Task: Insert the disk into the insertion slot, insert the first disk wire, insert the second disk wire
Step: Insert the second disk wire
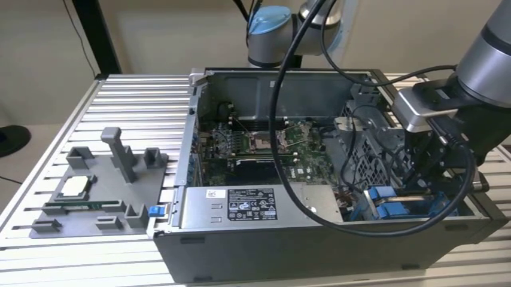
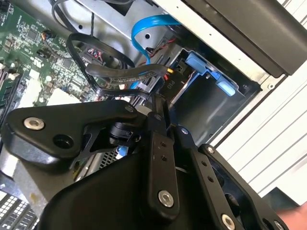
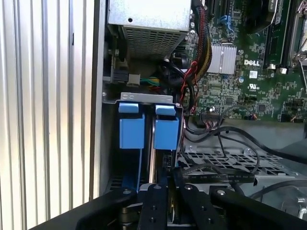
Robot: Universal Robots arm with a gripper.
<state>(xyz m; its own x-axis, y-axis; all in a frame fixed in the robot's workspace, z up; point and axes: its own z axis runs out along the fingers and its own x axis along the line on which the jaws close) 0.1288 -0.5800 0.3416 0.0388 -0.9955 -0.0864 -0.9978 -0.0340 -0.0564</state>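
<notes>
We see the insertion slot [image 3: 144, 129] with its blue tabs in the first wrist view, beside the power supply [image 3: 149, 26]. The disk we cannot make out. The end effector [image 3: 165, 203] hangs over the slot, fingers nearly together near black cables [image 2: 120, 72]; whether it grips anything we cannot tell. The exterior view shows the computer case [image 1: 319, 245] on the worktop [image 1: 48, 251].

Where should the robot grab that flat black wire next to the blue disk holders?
Probably near its end beside the bright blue plastic disk carriers. The flat black ribbon wire lies across the grey perforated metal cage, so come down through the open side of the grey computer case and pinch its two flat faces; its loose middle would likely flop.
</notes>
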